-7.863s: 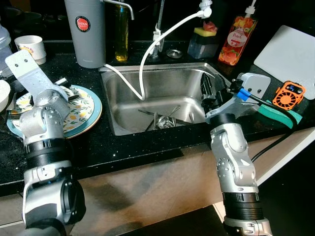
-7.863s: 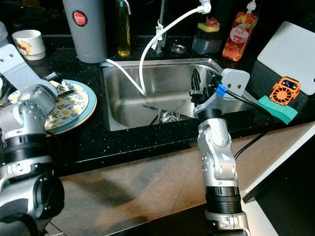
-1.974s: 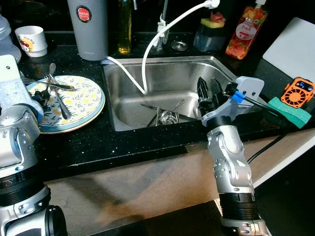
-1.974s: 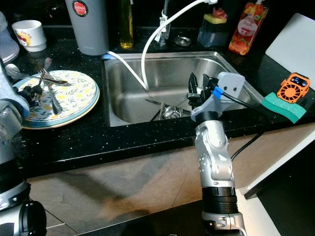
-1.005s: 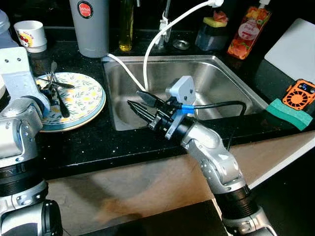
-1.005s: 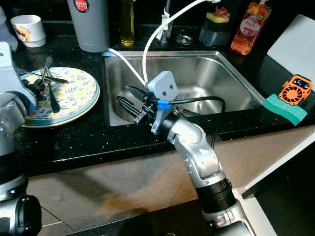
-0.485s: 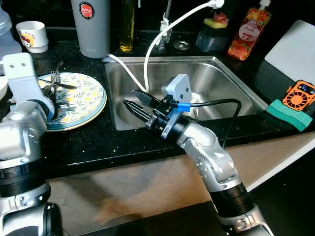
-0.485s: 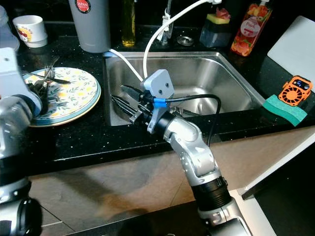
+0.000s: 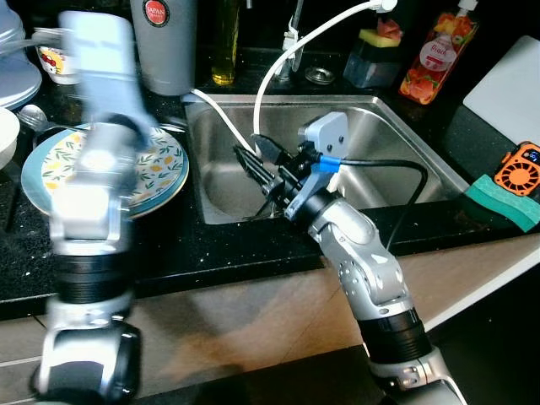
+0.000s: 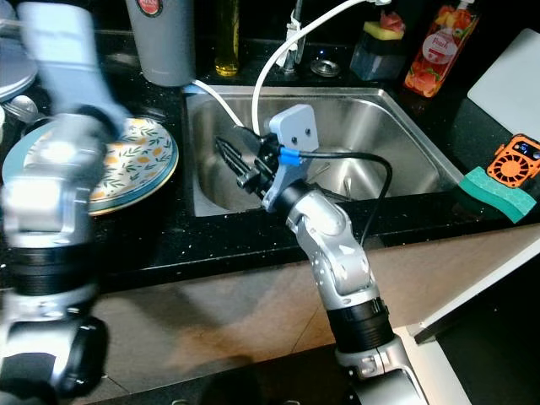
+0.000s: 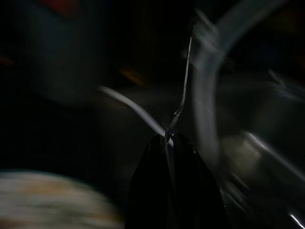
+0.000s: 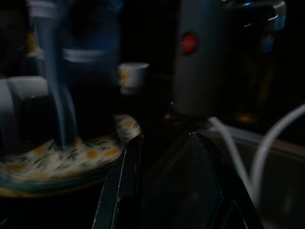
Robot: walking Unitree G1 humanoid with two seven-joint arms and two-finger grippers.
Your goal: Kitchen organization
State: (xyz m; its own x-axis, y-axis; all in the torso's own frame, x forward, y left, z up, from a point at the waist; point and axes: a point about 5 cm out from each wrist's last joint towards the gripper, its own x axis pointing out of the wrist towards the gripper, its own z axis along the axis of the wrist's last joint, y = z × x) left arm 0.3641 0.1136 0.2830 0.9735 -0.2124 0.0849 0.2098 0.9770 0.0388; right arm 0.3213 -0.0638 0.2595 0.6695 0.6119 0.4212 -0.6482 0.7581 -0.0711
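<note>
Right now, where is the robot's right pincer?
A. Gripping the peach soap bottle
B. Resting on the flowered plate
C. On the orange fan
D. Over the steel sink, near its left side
D: the right pincer, its two black fingers apart, hangs over the left part of the stainless steel sink.

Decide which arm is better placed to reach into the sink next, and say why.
Probably the right. The right gripper hangs open over the sink; the left gripper is shut on a thin utensil, its arm blurred above the plate.
</note>
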